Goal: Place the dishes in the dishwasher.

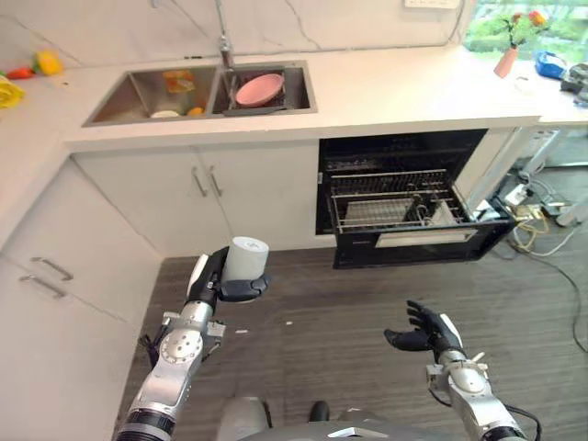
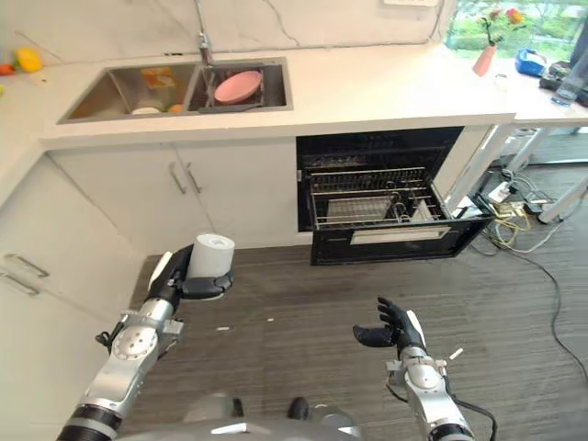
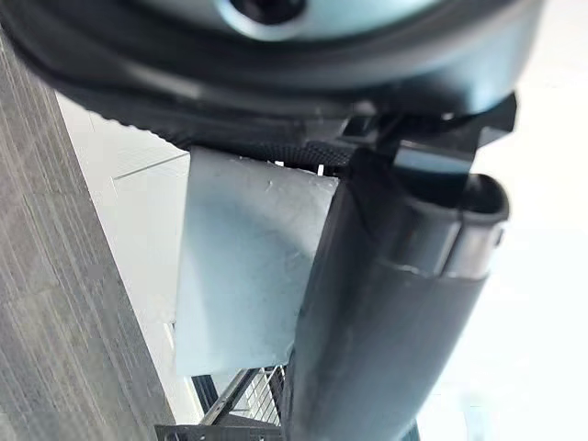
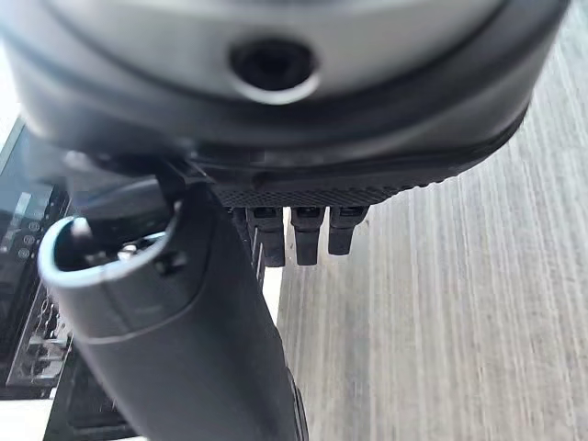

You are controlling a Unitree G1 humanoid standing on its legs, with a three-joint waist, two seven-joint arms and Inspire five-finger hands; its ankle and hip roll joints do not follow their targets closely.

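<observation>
While the pale stone table spans the back, its steel sink holds a round pink plate. Below, the black dishwasher stands open, wire rack pulled out. Over the grey wood floor, the left hand grips a smooth white cylindrical cup, upside down. The right hand hangs loosely spread, holding nothing.

the left hand grips an upside-down pale grey cup above the wood floor. the right hand hangs empty, fingers loosely spread. behind, the dishwasher stands open with its rack out, and a pink plate sits in the sink.
</observation>
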